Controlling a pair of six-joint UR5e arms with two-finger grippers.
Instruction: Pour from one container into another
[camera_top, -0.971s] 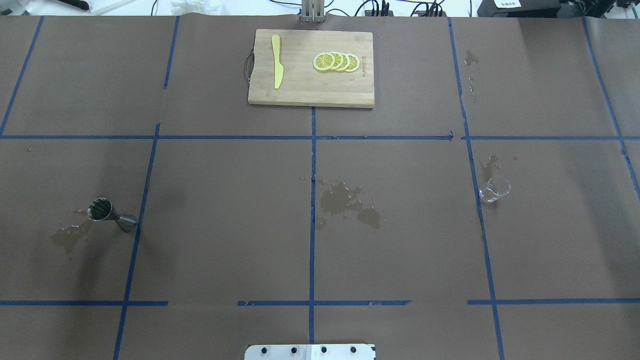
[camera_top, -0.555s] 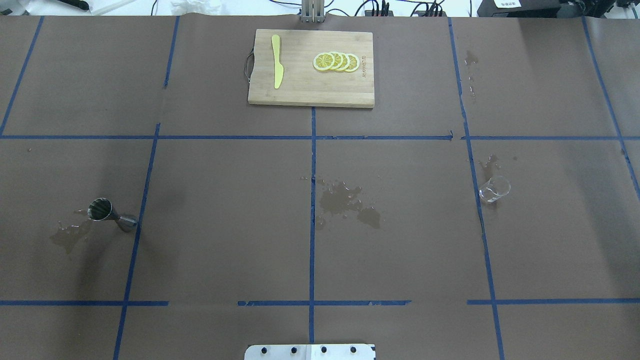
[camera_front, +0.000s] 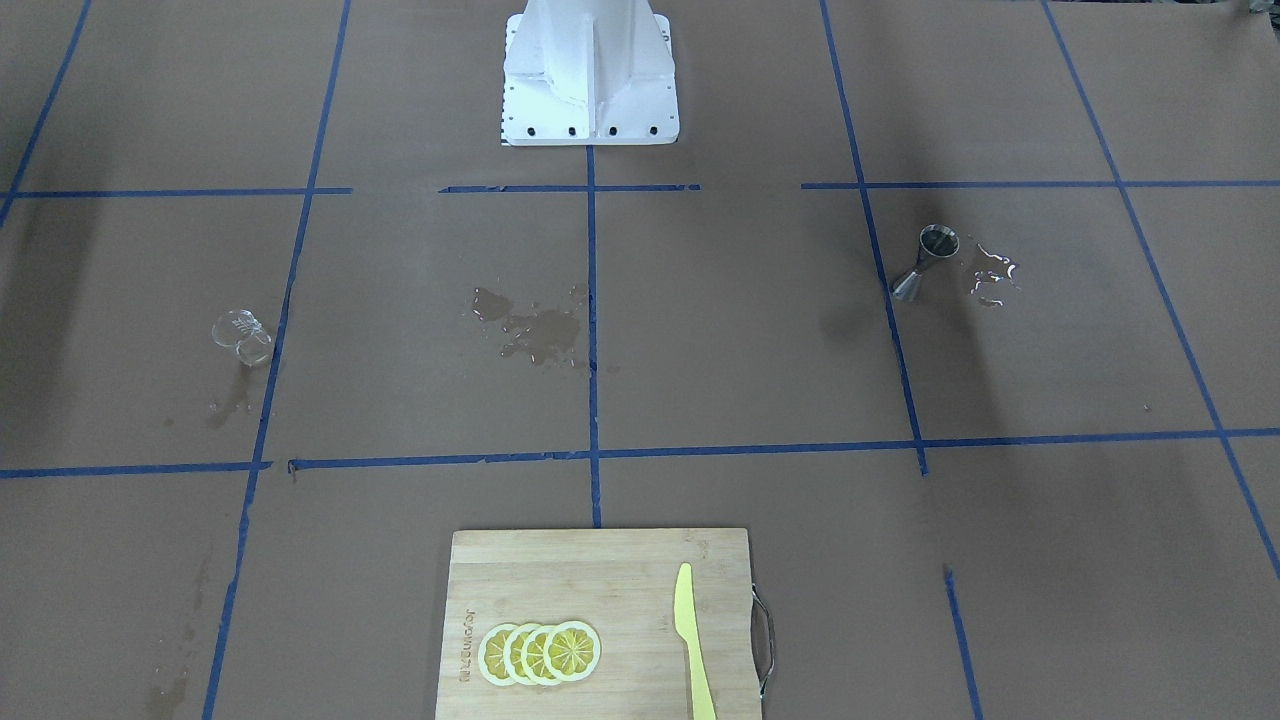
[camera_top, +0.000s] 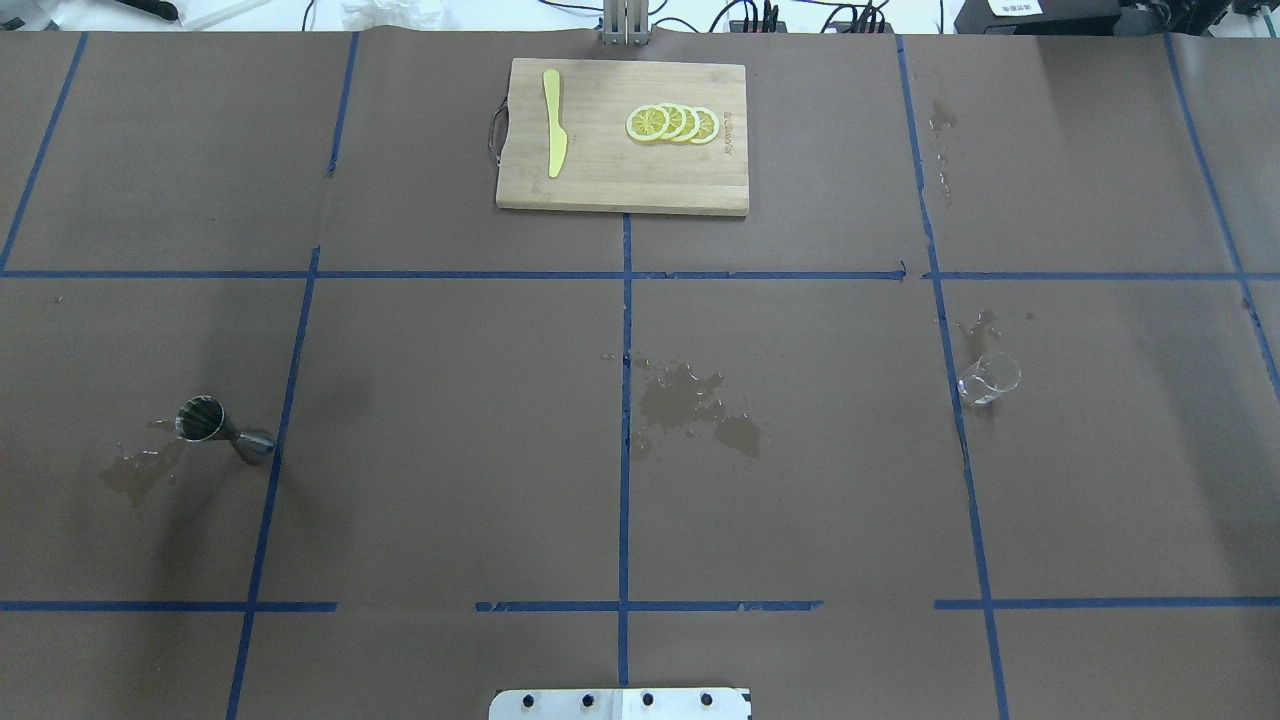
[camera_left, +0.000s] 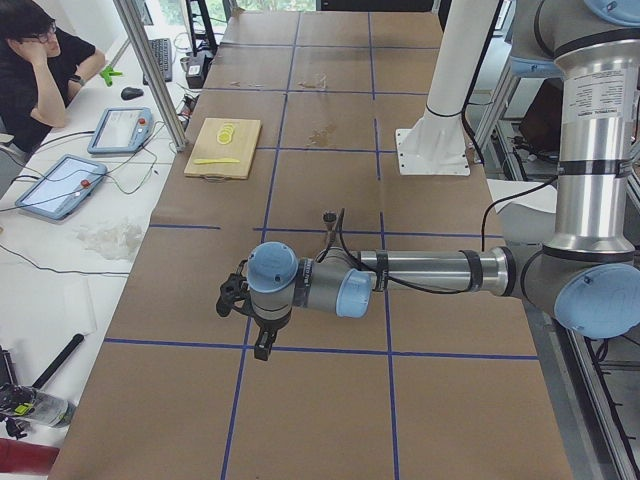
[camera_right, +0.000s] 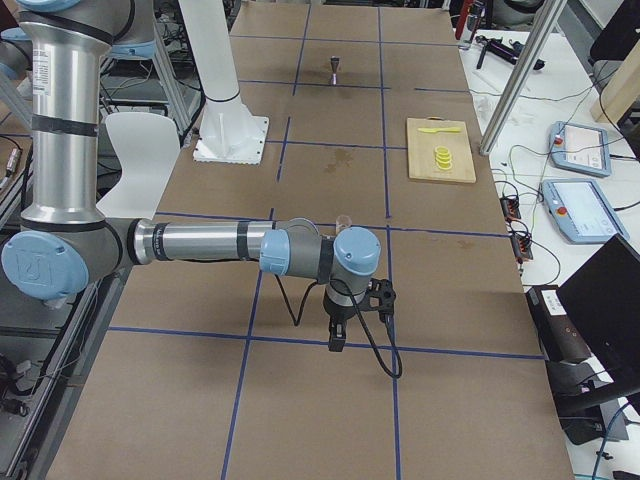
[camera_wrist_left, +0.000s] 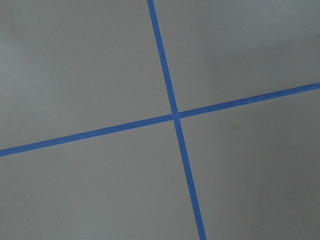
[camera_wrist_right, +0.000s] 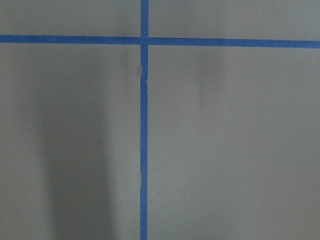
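Note:
The clear glass tumbler (camera_top: 988, 378) (camera_front: 241, 336) sits on the brown paper at the right of the overhead view, beside a blue tape line. The steel hourglass jigger (camera_top: 222, 430) (camera_front: 925, 262) stands far off at the left, wide mouth up. Neither gripper appears in the overhead or front views. My left gripper (camera_left: 262, 348) hangs over bare paper, well short of the jigger (camera_left: 328, 218). My right gripper (camera_right: 335, 342) hangs likewise, short of the tumbler (camera_right: 344, 221). I cannot tell whether either is open or shut. Both wrist views hold only paper and tape.
A wooden cutting board (camera_top: 600, 190) with lemon slices (camera_top: 672, 123) and a yellow knife (camera_top: 553, 122) lies at the far middle. Wet patches (camera_top: 130, 472) mark the paper at centre (camera_top: 690, 405) and beside the jigger. A person (camera_left: 40, 70) sits beyond the table.

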